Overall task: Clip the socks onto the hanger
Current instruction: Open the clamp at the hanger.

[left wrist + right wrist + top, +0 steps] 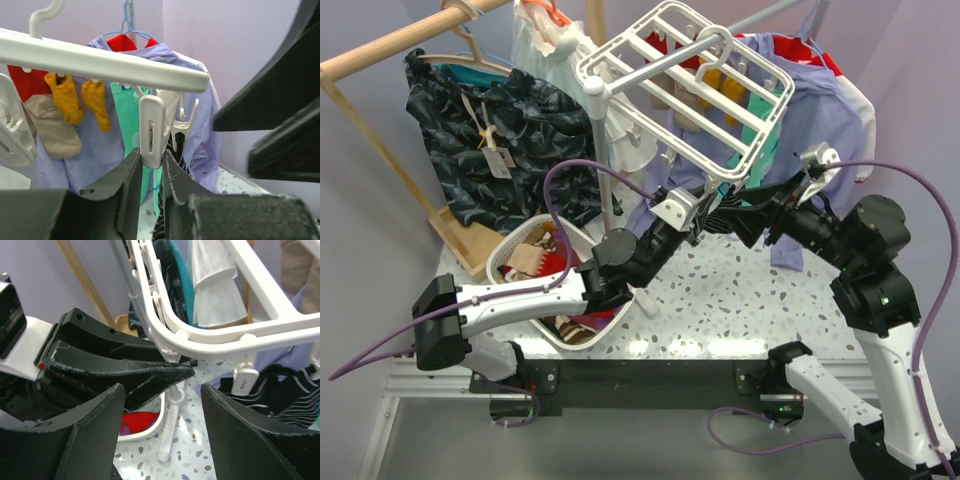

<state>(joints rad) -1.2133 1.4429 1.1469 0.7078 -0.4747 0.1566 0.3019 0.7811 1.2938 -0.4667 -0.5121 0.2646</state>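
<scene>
The white grid hanger [595,70] hangs tilted above the table, and its bar crosses the left wrist view [100,62]. My left gripper [708,200] reaches up under its near edge. Its jaws [151,155] are shut on the lower end of a white clip [151,130]. My right gripper [738,215] sits just right of it, open and empty [161,390], facing the left fingers. Two red socks with tan toes hang from the frame. More red sock [555,265] lies in the white basket [505,250] and shows in the right wrist view [140,421].
Mustard socks [65,100] and a teal sock [125,115] hang from the frame. A lilac shirt [810,100] hangs behind it, and striped black cloth [280,385] hangs on the right. A dark garment [490,110] hangs on the wooden rack at the left. A white stand pole [605,170] rises beside the basket.
</scene>
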